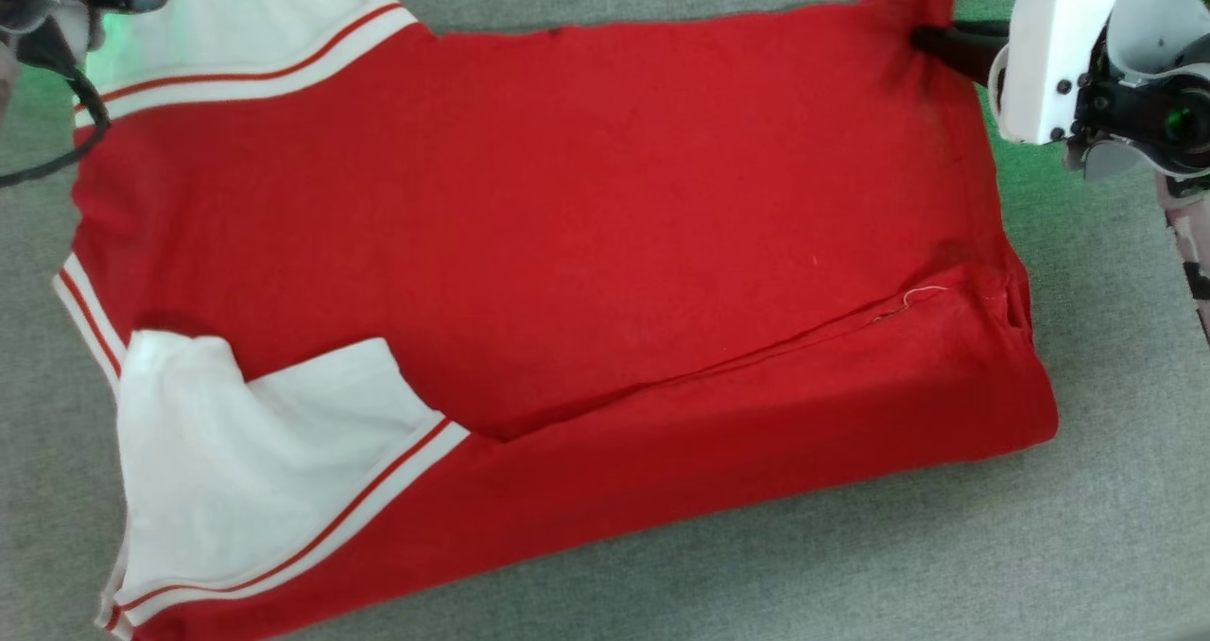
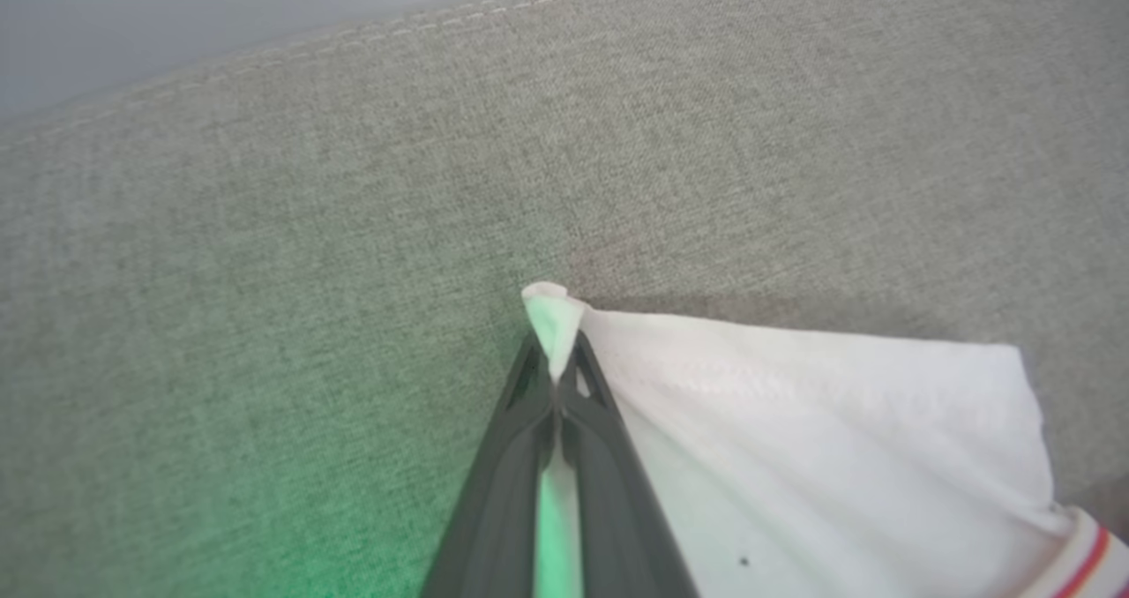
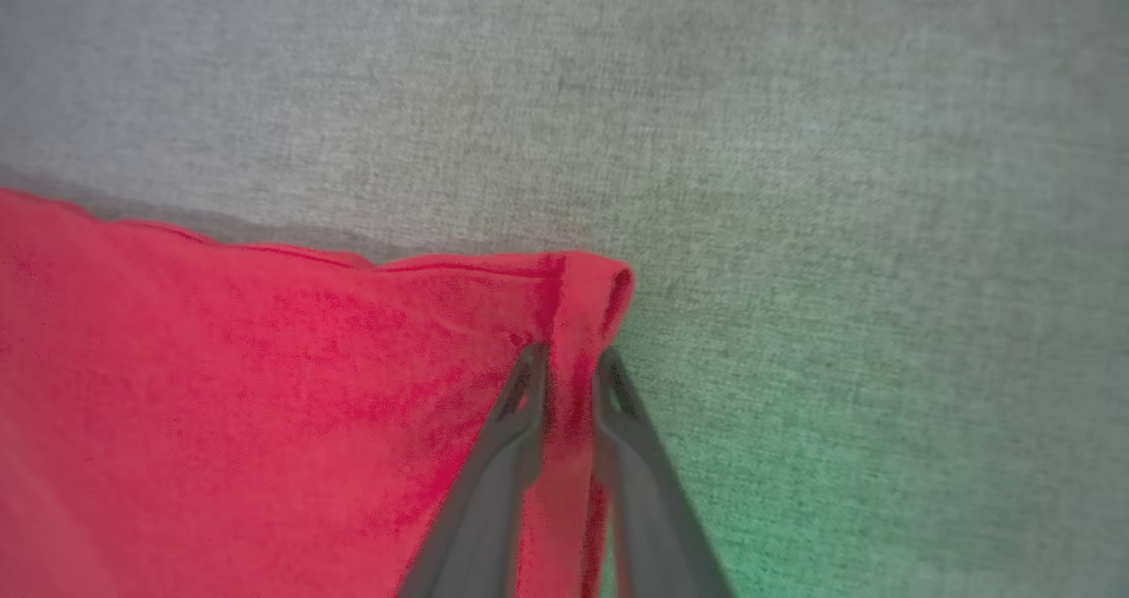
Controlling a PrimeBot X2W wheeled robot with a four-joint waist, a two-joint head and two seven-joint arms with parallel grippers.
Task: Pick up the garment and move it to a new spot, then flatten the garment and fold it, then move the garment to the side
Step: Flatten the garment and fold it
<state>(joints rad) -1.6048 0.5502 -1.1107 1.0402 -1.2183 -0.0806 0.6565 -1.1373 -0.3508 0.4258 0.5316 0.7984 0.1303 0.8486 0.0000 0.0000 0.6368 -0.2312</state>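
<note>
Garment (image 1: 567, 225) lying spread flat on grey upholstered surface (image 1: 1040, 546), near long edge folded over body. Left claw (image 2: 556, 373) clamping tip of garment's far white sleeve. Right claw (image 3: 569, 377) pinching garment's far red hem corner, cloth bunching between fingers.
</note>
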